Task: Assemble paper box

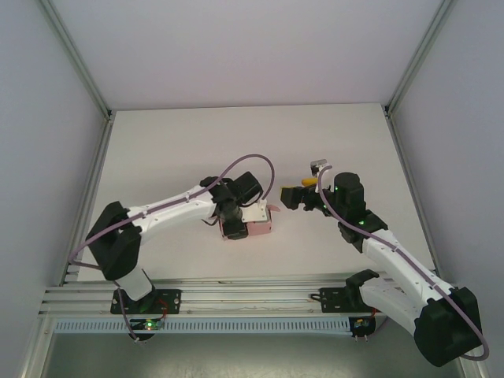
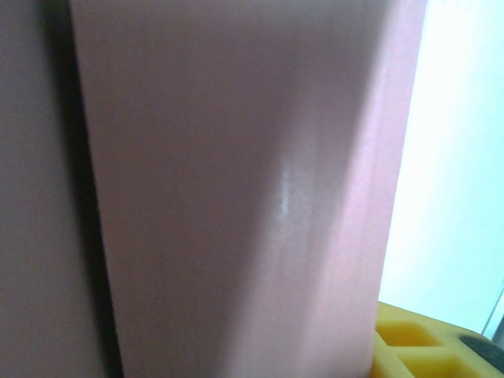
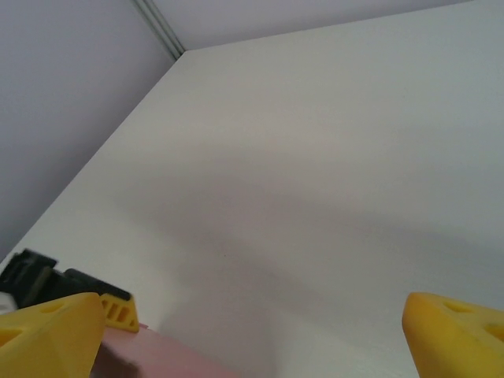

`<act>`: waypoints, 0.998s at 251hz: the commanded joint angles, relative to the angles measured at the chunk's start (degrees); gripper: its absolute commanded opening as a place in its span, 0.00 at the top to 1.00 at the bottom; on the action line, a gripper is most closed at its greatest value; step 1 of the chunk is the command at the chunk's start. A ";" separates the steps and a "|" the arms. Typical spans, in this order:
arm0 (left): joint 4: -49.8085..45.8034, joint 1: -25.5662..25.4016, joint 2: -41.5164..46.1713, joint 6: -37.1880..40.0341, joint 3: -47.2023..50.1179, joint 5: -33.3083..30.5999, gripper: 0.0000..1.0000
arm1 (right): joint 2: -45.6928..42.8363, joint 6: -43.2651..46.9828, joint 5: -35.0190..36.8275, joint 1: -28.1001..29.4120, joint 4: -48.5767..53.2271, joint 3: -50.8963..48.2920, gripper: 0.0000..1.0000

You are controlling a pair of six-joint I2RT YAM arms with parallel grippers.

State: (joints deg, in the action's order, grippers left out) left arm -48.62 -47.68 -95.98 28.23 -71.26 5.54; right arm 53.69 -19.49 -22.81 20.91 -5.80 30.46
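Jaws of the left tool point(image 1: 234, 227) are hidden against the paper box point(image 1: 258, 229) at mid-tabletop point(image 1: 181, 142), so I cannot tell its grip. The right tool point(image 1: 295, 197) hangs released just beside the box. Folding looks underway; next, the right tool probably needs to press a flap closed.

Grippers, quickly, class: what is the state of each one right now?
Left gripper: closed on the paper box.
Right gripper: open, holding nothing.
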 commanded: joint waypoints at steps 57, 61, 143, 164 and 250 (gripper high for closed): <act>-1.83 2.94 -2.31 2.70 -1.64 2.23 0.37 | 4.71 3.30 -3.18 1.58 0.19 -2.05 0.09; -1.48 2.99 -2.22 2.61 -1.39 2.08 0.37 | 5.02 3.49 -3.52 1.64 0.10 -2.03 0.09; 1.92 3.34 0.78 3.34 1.98 3.25 0.42 | 9.92 10.97 -12.73 3.41 -3.34 -0.49 0.30; 2.04 3.43 0.98 3.64 2.27 3.42 0.42 | 12.22 12.43 -14.73 4.22 -3.82 0.57 0.37; 2.13 3.43 0.24 4.20 2.09 4.33 0.45 | 17.35 16.24 -16.83 6.38 -1.81 4.35 0.62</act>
State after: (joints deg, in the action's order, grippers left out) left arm -47.29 -44.86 -96.27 31.27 -69.80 8.62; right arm 69.95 -5.30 -37.85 26.89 -7.55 32.36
